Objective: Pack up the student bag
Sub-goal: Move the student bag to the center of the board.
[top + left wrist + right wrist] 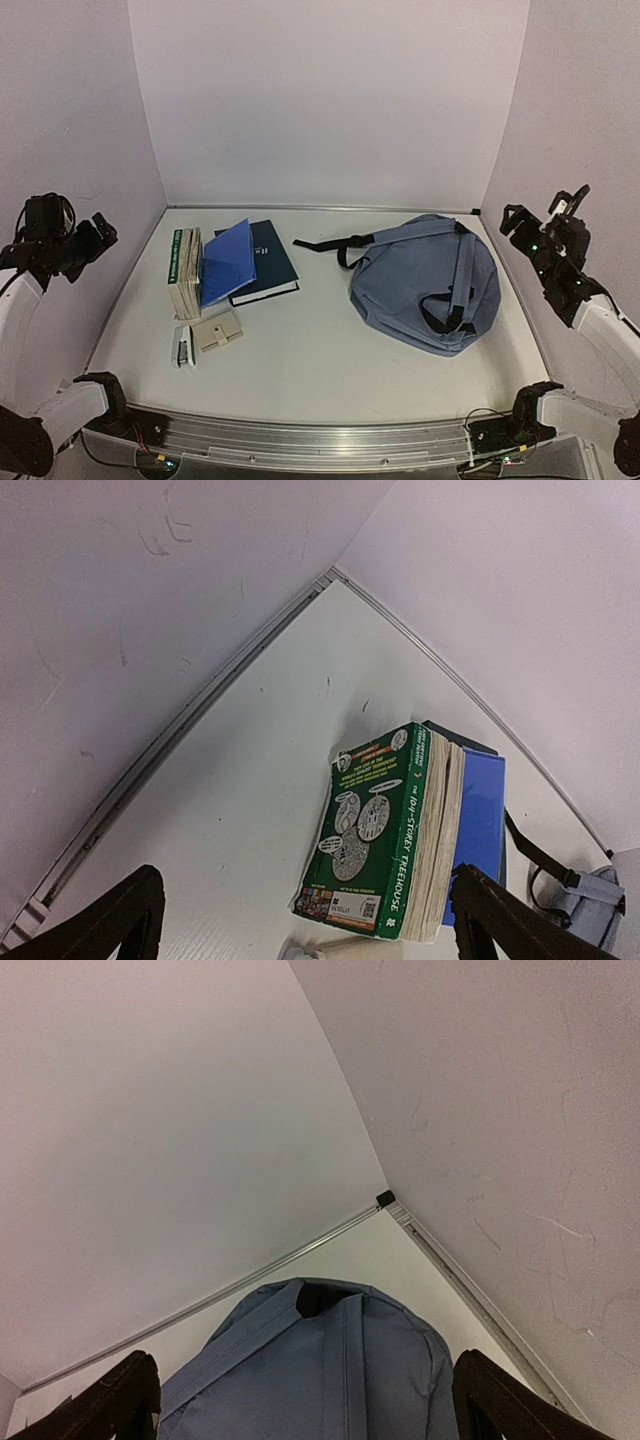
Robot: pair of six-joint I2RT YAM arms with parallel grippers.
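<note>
**Desk:** What does the shot show?

**Operator:** My two arms are raised at either side of the white tabletop (300,375), and packing has not begun. The left pincer (95,240) hangs above the left edge, jaws spread wide, holding nothing. The right pincer (545,212) hangs above the right edge, equally wide and equally empty.

**Desk:** And the bag?

**Operator:** The large soft blue-grey fabric student bag (425,285) lies flat at right, black straps uppermost, its top toward the far wall. I cannot make out a zip or an opening from here. At left, well apart from it, sit a thick green-covered paperback (184,270) and a blue plastic folder (228,262) leaning over a dark navy hardback (268,258). Nearer me, a small tan wallet (217,330) lies beside a small white stapler (183,347).

**Desk:** Next move?

**Operator:** As I read it, this is the opening step, because the bag has to be opened before anything goes in. I would bring the right pincer down to find the zip pull, likely turning the bag over, with the left steadying the fabric. Soft cloth may bunch.
</note>
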